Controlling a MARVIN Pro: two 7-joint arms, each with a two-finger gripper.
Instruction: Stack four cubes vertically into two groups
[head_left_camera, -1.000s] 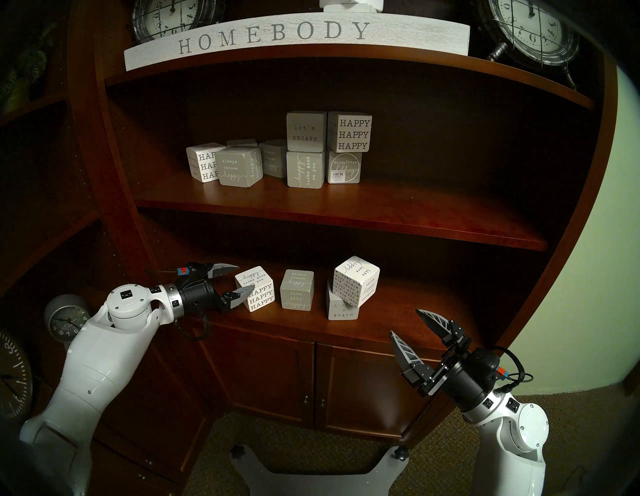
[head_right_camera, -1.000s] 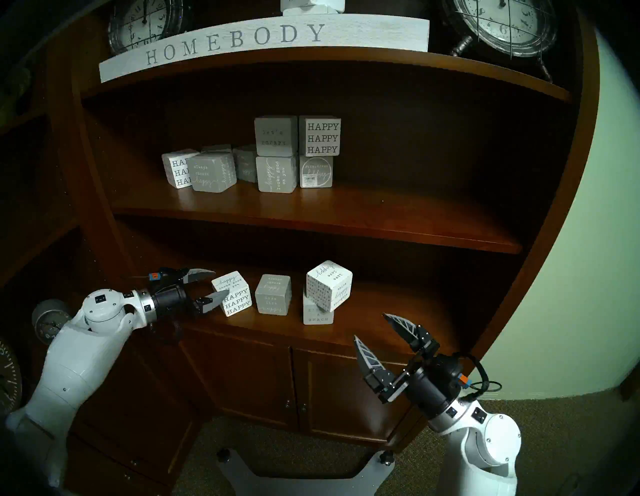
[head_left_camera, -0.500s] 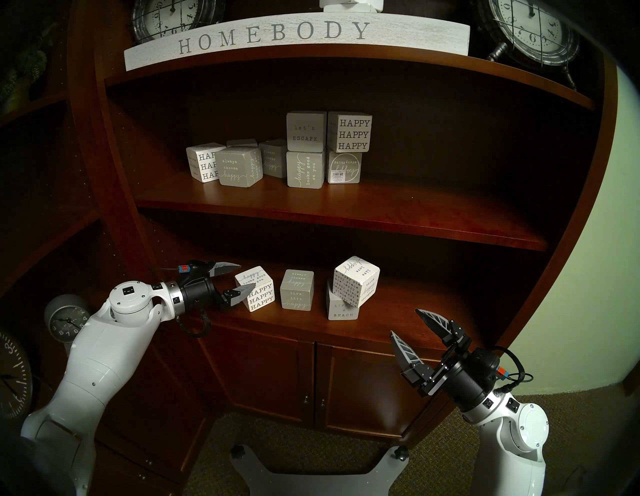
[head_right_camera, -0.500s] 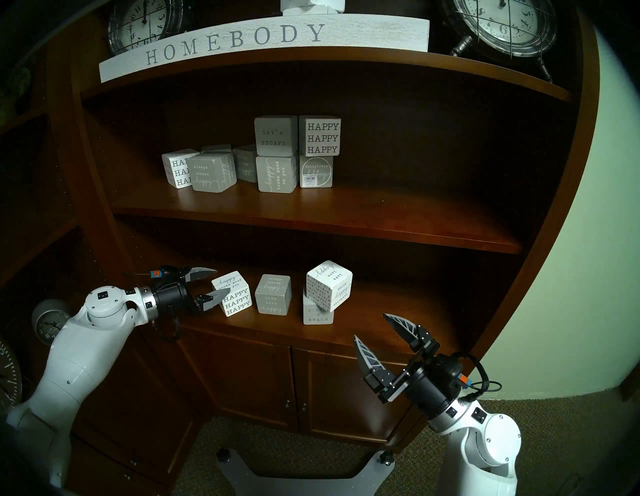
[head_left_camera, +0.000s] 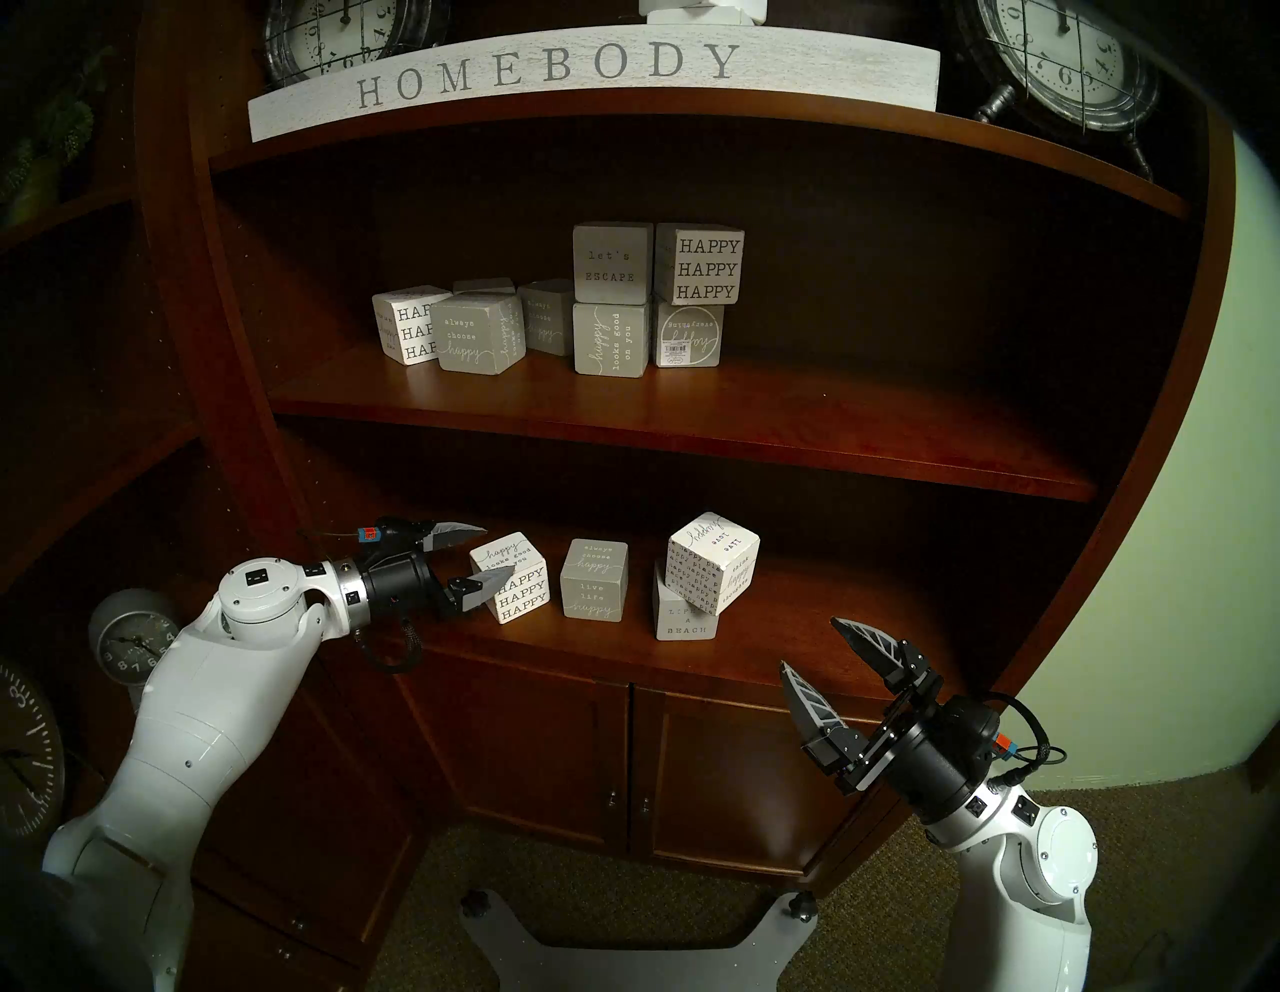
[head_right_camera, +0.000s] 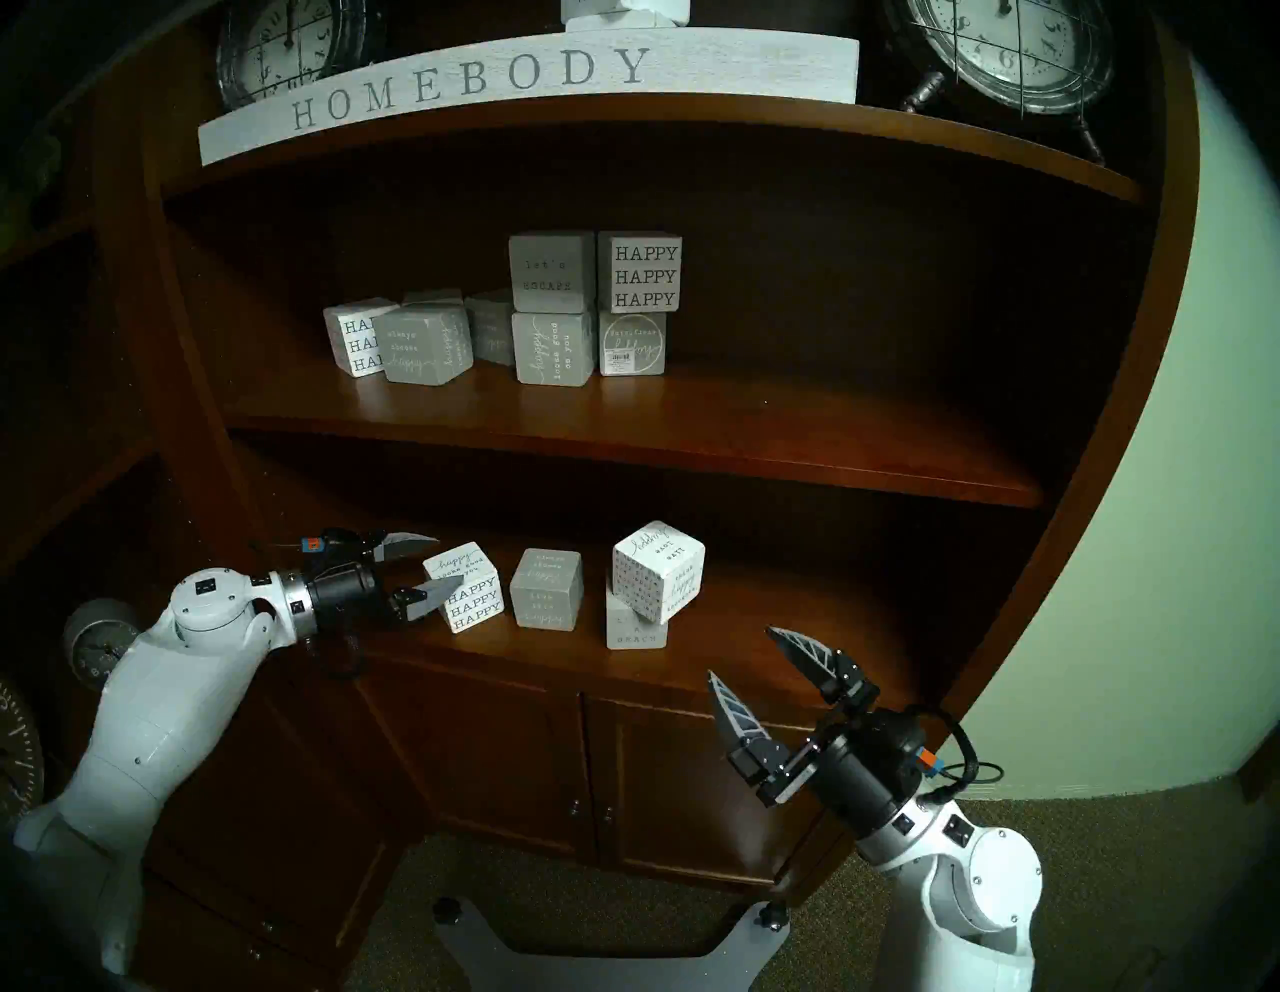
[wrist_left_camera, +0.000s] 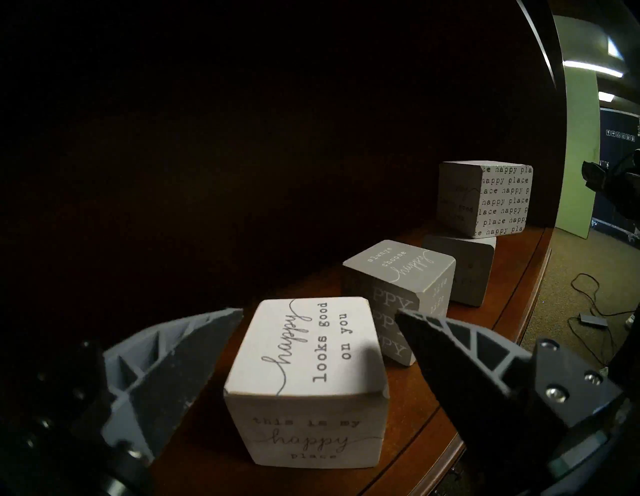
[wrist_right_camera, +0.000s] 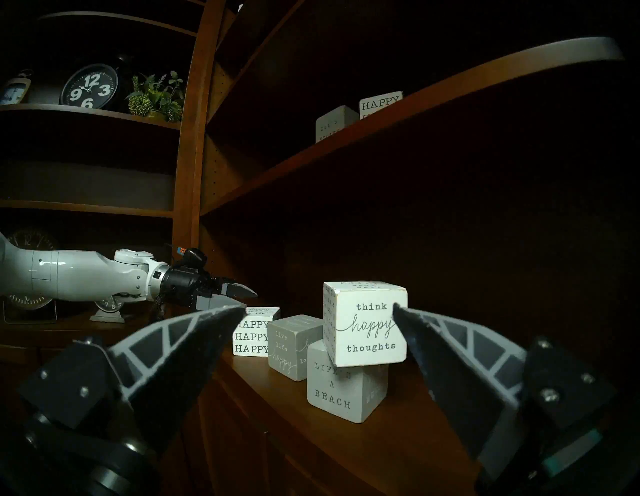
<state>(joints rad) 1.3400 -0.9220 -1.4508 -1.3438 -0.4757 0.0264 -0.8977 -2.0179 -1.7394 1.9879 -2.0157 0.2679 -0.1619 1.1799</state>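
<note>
On the lower shelf (head_left_camera: 796, 651) a white "HAPPY HAPPY HAPPY" cube (head_left_camera: 516, 589) (wrist_left_camera: 304, 353) stands at the left. A grey "live life happy" cube (head_left_camera: 596, 578) (wrist_right_camera: 291, 346) is beside it. Further right, a white "think happy thoughts" cube (head_left_camera: 713, 561) (wrist_right_camera: 367, 325) rests turned and slightly tilted on the pale grey "LIFE'S A BEACH" cube (head_left_camera: 682, 620) (wrist_right_camera: 336, 391). My left gripper (head_left_camera: 499, 552) (wrist_left_camera: 320, 313) is open, its fingertips on either side of the white cube's left end. My right gripper (head_left_camera: 809, 643) (wrist_right_camera: 319, 307) hangs open and empty, in front of the shelf edge.
The middle shelf (head_left_camera: 692, 415) carries several other word cubes, two pairs of them stacked (head_left_camera: 613, 298), and roofs over the lower shelf. A HOMEBODY sign (head_left_camera: 554, 69) and clocks sit on top. Cabinet doors (head_left_camera: 623, 755) are below and the bookcase's side wall (head_left_camera: 277, 443) is left.
My left gripper has crept forward to the right, so its open fingertips now reach past the white cube's left corner. The right arm and all cubes are still.
</note>
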